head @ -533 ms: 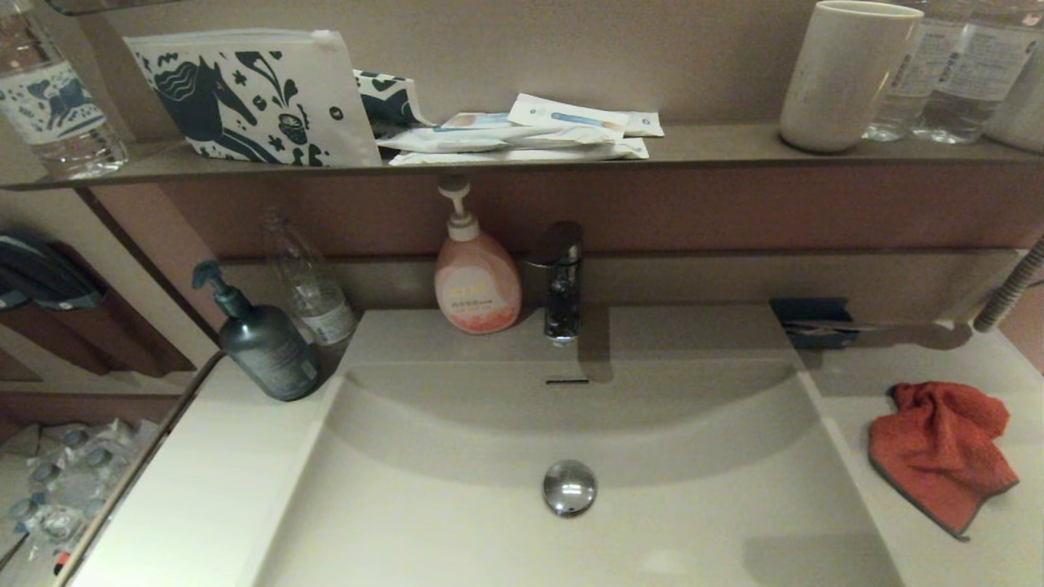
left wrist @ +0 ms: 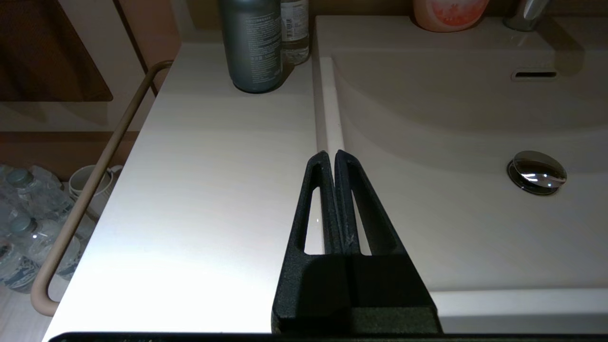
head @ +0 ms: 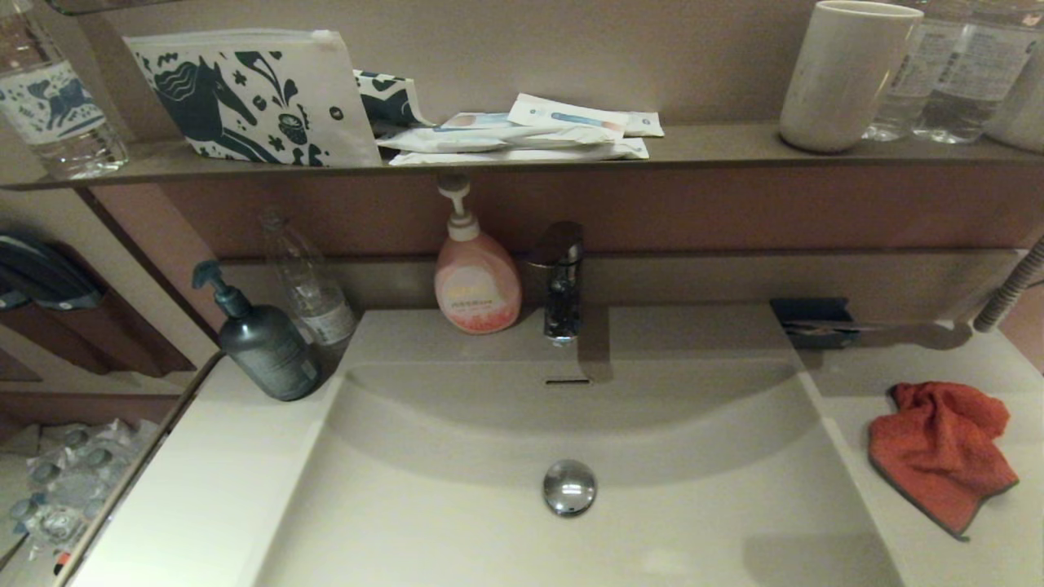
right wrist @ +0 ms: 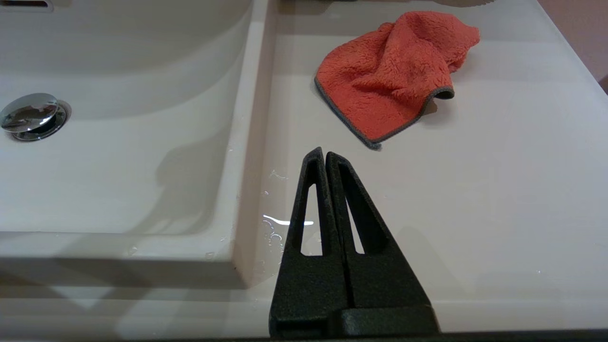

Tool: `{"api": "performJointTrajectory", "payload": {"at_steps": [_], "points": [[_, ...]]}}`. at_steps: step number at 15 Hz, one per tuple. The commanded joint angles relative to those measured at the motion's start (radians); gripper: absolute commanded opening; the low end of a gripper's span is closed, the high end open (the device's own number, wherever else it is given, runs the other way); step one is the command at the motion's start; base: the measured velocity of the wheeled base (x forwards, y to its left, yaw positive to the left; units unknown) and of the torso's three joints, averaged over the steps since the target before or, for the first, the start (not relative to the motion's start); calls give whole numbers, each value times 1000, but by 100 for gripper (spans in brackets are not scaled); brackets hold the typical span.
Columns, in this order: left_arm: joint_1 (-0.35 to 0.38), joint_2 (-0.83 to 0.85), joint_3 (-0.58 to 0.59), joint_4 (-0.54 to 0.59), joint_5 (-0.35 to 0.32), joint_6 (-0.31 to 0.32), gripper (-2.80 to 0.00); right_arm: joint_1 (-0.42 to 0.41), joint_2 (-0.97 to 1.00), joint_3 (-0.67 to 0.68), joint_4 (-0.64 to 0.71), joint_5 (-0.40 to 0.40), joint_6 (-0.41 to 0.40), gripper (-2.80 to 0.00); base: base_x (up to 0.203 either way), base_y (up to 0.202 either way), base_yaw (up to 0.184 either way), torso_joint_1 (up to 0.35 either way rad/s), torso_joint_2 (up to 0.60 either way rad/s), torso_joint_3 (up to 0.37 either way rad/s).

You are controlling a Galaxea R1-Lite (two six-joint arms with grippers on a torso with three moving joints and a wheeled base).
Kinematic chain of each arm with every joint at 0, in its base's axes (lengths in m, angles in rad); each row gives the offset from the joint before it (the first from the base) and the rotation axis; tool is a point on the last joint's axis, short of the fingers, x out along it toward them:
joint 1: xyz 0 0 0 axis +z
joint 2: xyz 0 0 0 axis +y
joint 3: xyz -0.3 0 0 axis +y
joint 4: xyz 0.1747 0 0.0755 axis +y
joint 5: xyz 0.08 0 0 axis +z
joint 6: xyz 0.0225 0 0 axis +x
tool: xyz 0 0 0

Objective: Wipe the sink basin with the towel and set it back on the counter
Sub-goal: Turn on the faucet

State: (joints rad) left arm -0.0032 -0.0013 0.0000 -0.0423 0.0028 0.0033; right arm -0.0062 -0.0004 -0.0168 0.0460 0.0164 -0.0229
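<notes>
Towel [head: 938, 452], orange-red with a dark grey edge, crumpled on the off-white counter [head: 979, 554] to the right of the sink basin [head: 457, 505], touched by nothing; chrome drain plug [head: 569, 487] at the basin's middle, faucet [head: 563, 281] and pink soap dispenser [head: 477, 273] behind it, dark pump bottle [head: 265, 342] at the left rear corner, no arm visible from the head camera

From the left wrist: left gripper [left wrist: 331, 154] with fingers pressed together and empty, tips over the ridge between counter [left wrist: 199, 190] and basin [left wrist: 451, 228], pump bottle [left wrist: 251, 45] well beyond the fingertips, drain plug [left wrist: 536, 172] off to the basin side

From the right wrist: right gripper [right wrist: 321, 153] likewise closed on nothing, poised above the wet counter [right wrist: 498, 199] just beside the basin's [right wrist: 118, 180] edge, towel [right wrist: 394, 71] lying near, just ahead of the fingertips, clear of them
</notes>
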Motion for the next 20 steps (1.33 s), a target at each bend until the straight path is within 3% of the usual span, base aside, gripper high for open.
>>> {"api": "performJointTrajectory", "payload": {"at_steps": [1,13,15,18,20], "points": [[0,1,0,-1,0,0,-280,0,0,0,0,0,0,-280,0,0,0,0,0,0],[0,1,0,2,0,3,-280,0,0,0,0,0,0,-280,0,0,0,0,0,0],[0,1,0,-1,-2,40,-280,0,0,0,0,0,0,-280,0,0,0,0,0,0],[0,7,-64,27,-34,43,-280,0,0,0,0,0,0,-280,0,0,0,0,0,0],[0,28,-128,78,-90,43,-280,0,0,0,0,0,0,-280,0,0,0,0,0,0]]}}
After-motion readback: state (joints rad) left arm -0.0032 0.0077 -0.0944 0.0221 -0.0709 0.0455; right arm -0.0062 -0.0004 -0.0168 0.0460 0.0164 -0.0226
